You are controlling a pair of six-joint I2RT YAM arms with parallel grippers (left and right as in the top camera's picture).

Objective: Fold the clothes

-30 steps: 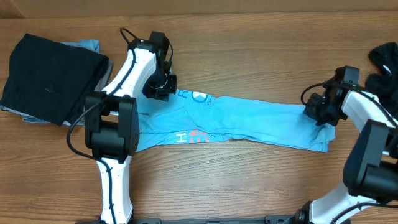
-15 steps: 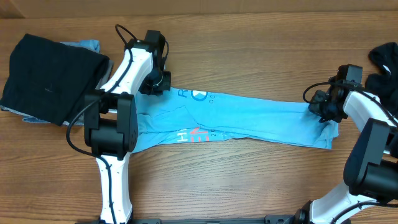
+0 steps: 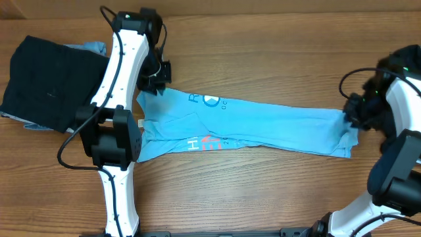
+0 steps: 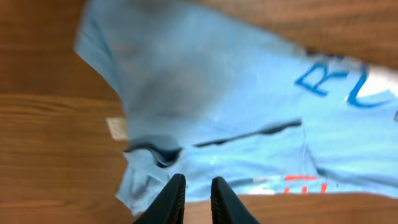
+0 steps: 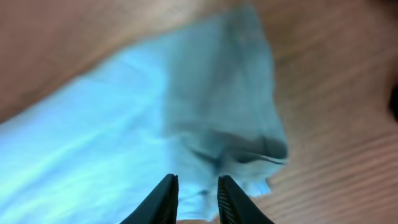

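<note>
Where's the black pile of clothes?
Overhead, the black pile sits on the table's left side, left of the left arm, apart from the blue T-shirt.

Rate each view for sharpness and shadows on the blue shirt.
Overhead: sharp, evenly lit, the light blue T-shirt crisp. Left wrist: slightly soft, a dark shadow across the shirt's upper part. Right wrist: heavily blurred, fabric edges smeared, shadow over the shirt's end.

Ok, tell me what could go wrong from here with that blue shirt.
1. The light blue T-shirt is crumpled at its right end; folding it as is could set lumpy creases.
2. Both sets of jaws stand slightly apart above the cloth, holding nothing; a shallow grasp might catch one layer only.
3. The black garments lie close by the right arm; a wide swing could drag them along.
</note>
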